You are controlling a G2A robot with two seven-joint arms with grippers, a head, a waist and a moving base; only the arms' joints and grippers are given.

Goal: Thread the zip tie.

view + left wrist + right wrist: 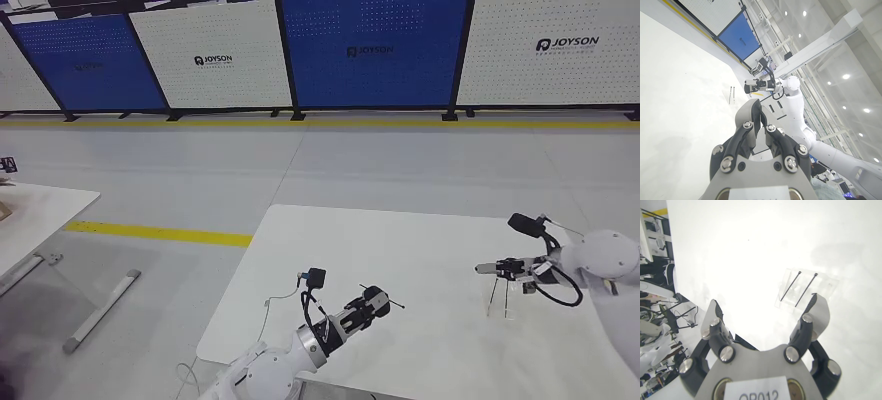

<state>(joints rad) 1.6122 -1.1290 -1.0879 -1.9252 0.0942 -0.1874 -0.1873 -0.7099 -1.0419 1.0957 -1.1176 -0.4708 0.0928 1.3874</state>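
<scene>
Nearest us, at the counter's (420,250) front edge on the left, is our left gripper (380,298), angled toward the middle of the white surface. Its fingers (753,113) are pressed together at the tips, ribbed black pads meeting, and a thin black zip tie is held between them. Farther right, well apart from that gripper, the right gripper (764,298) hangs over the right part of the counter with its fingers (817,302) spread wide and nothing between them. Just beside it is a clear plate (829,285) lying flat on the counter, and on this plate rest two more zip ties (791,286). They are thin, black and straight, side by side and nearly parallel, close together but not touching. Each has a small blocky head at one end, both heads pointing the same way, and tapers to a fine tail at the other. Neither tie is looped or bent, and neither gripper touches them. From our right wrist view, one finger tip sits close to the tail end of the nearer tie.
</scene>
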